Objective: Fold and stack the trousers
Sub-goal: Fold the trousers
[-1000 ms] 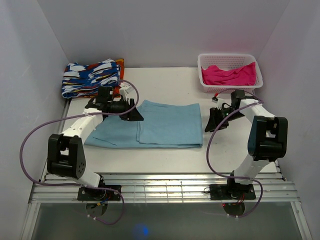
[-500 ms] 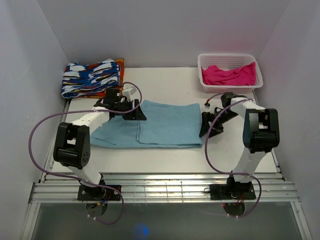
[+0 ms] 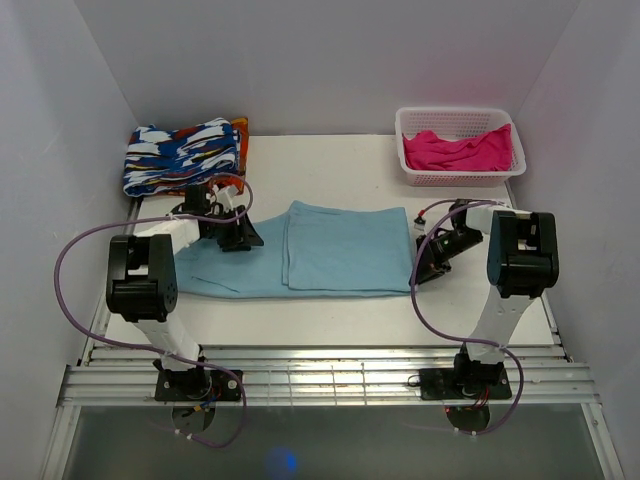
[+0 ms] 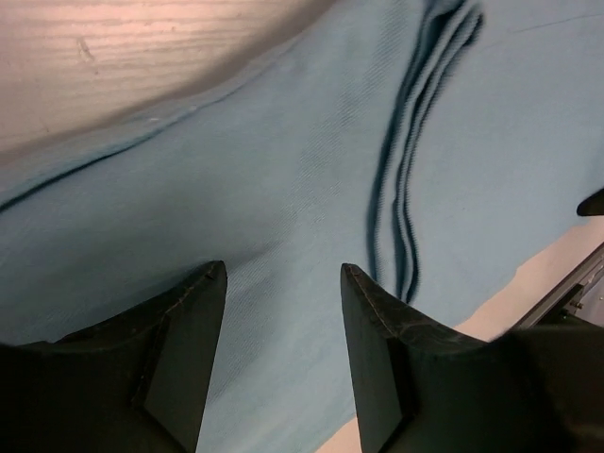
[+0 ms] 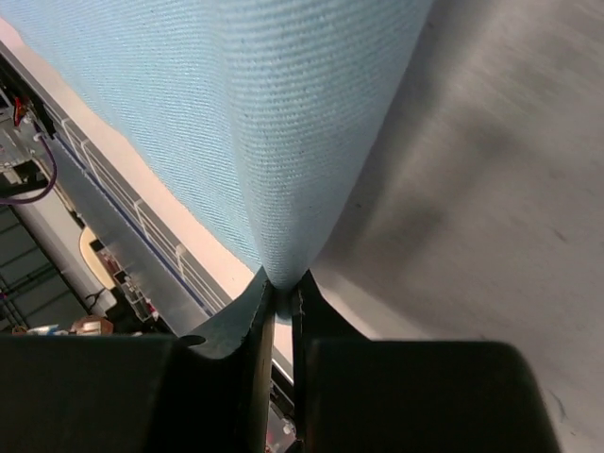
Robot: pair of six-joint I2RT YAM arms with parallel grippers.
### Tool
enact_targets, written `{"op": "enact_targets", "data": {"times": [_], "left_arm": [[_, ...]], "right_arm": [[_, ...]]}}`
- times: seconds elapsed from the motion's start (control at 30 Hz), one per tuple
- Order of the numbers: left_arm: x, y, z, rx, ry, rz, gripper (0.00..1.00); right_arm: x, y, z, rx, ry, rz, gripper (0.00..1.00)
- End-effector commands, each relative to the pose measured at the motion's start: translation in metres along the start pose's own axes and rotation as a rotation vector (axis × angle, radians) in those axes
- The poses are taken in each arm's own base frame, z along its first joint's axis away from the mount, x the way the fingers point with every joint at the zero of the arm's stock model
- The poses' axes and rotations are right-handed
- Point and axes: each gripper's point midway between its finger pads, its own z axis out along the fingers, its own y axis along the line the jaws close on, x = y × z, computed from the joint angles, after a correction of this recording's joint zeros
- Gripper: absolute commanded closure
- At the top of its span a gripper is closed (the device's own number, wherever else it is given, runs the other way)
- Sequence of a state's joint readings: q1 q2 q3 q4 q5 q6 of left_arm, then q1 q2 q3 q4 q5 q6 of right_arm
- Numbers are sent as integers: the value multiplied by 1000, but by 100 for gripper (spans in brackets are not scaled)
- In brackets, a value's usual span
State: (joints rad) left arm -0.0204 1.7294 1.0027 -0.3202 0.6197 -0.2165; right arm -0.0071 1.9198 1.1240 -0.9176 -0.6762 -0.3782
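Trousers lie flat mid-bench, spread left to right. A layered edge runs front to back across them. Their left end passes under the left arm, so from the top view I cannot see how that end lies.

Left jaws: apart. In the left wrist view the two fingers stand wide over plain blue cloth. I cannot tell whether the tips press on it or hang just above. Stacked cloth edges show as dark lines up and to the right of them. There is bare bench at the top left of that view. The lower right corner is cut off, with something dark and blurred there.

Right jaws: together, clamped on the trousers at their right near corner. The right wrist view shows the cloth running out of the pinch in a narrow peak, with a shadow beside it on the bench. From the top, the pinch at the end of the right arm is too small and dark to make out. I see only the dark wrist against the cloth's right edge.

Back right: basket holding a pink garment, well apart from the trousers. Back left: folded patterned cloth, near the left arm. I cannot tell whether they touch.
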Motion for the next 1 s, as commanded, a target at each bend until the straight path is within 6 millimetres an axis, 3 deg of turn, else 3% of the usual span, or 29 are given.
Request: {"op": "enact_targets", "data": {"times": [0.0,0.03,0.17,0.27,0.37,0.53,0.73,0.8,0.9,0.97], "left_arm": [[7,-2,-2,47,32,20,38],[2,-8,-5,79,12,55,37],[-20,-52,-17,243,-50,176,34],[-32,-86,-15,303,-57,281,32],[-35,-108,-3,336,-57,291,32],[-25,-117,36,371,-3,231,34],[-14,-97,68,309,62,105,38],[-14,-95,68,298,65,120,37],[-28,-100,52,273,38,190,24],[-40,-95,25,236,-5,191,13]], "right_arm": [[14,-5,-1,-26,26,-11,90],[16,-3,-1,-39,36,-5,71],[9,-6,-11,-23,19,-26,34],[-19,-11,-28,2,-62,-40,30],[-51,-15,-37,26,-140,-38,30],[-91,-28,-34,31,-241,-18,36],[-89,-32,-11,-21,-213,13,42],[-87,-34,-4,-15,-206,-4,44],[-89,-39,-4,12,-218,-24,69],[-90,-40,-6,23,-223,-50,83]]}}
